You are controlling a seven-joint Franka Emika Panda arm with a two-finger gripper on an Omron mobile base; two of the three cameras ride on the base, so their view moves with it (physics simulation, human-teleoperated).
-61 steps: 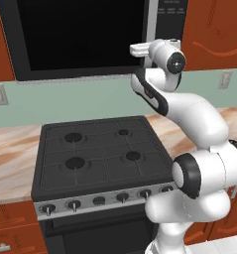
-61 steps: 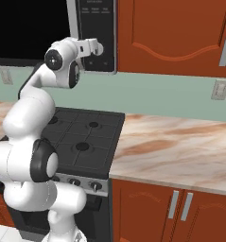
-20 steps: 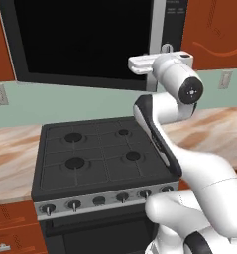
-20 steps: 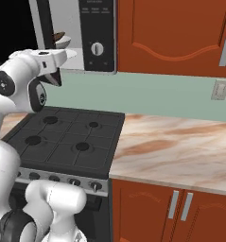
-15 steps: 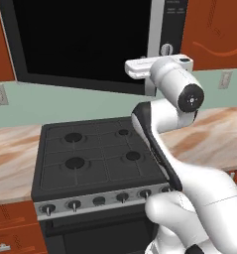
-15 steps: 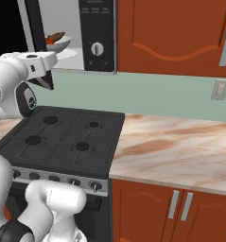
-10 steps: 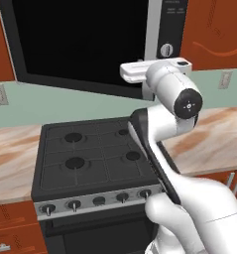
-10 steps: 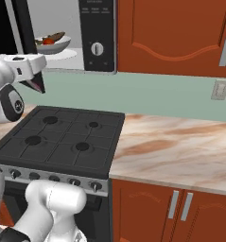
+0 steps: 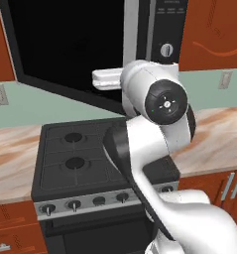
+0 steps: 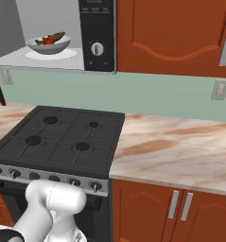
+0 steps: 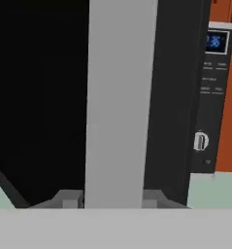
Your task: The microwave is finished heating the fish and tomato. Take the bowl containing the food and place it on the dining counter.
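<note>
While the robot's two-finger gripper [image 11: 110,198] is out at the front of the big black microwave [image 10: 98,33], the wide white round bowl [image 10: 48,46] sits deep inside it. The two are well apart. The bowl rests on the flat white turntable disc [image 10: 62,55], on the light grey floor of the oven.

Inside the bowl lies the small brown-grey fish [image 10: 54,36], thin and bent. The little round red tomato [image 10: 47,41] sits right beside it, touching it.

The gripper is pinching the tall grey bar [image 11: 120,97] on the edge of the dark glass door [image 9: 70,44]. One small fingertip [image 11: 69,199] sits tight on one side of the bar, and the other sits tight on the far side. The bar is smooth, flat and straight. The door stands open, and its glass looks black and shiny.

Next to the opening is the dark control strip with a round knob [image 10: 97,48].

Under the microwave is the black gas stove [image 10: 62,142], with four round burners on top and a row of small knobs along its front. Beside the stove lies the marble worktop [image 10: 180,151], smooth, with pinkish-brown and cream swirls. The red-brown wooden cupboards [image 10: 171,33] hang above it, glossy, with curved lines cut into their doors.
</note>
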